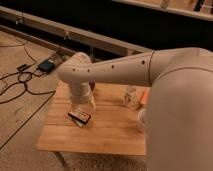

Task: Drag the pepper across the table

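The table stood low, mid-scene. Toward its 9 o'clock the gripper hung with jaws wide, high over a dark flat packet. Farther back, at 2 o'clock, stood a clear jar. An orange piece, perhaps the pepper, lay just beside the jar at its 3 o'clock.

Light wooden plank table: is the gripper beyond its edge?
No, the gripper is above the table, left part, high over a small dark object.
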Tool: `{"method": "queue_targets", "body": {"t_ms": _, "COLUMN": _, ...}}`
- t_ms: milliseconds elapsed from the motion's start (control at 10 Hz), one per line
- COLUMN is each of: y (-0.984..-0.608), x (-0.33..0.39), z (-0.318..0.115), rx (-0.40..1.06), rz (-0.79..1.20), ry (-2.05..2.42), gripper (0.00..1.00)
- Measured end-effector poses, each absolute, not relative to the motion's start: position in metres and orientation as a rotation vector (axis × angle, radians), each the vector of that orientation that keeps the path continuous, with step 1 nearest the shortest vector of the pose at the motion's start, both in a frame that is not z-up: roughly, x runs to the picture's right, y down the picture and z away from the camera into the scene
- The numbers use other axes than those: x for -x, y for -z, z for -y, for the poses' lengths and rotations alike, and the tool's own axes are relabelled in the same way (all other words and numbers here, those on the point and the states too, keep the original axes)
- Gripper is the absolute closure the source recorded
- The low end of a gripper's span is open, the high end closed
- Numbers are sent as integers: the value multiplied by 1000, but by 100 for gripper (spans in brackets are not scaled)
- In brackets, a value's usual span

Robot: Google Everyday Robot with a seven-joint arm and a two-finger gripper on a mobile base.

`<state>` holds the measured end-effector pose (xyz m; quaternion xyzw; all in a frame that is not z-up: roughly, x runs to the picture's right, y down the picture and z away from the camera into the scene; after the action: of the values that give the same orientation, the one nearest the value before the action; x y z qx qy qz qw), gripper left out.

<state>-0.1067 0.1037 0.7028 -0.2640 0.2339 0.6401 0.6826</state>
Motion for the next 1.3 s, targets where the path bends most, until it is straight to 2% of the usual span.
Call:
{"method": "queue_targets", "body": {"t_ms": 500, "y": -713, "x": 86, "z": -99, "rx": 590, "rz": -529, "ry": -1453, "gripper": 35}}
{"method": "queue_targets", "body": {"t_ms": 1300, "y": -802, "x": -62, "z": -61, "rx": 565, "rz": -489, "ry": -1506, "gripper": 35}}
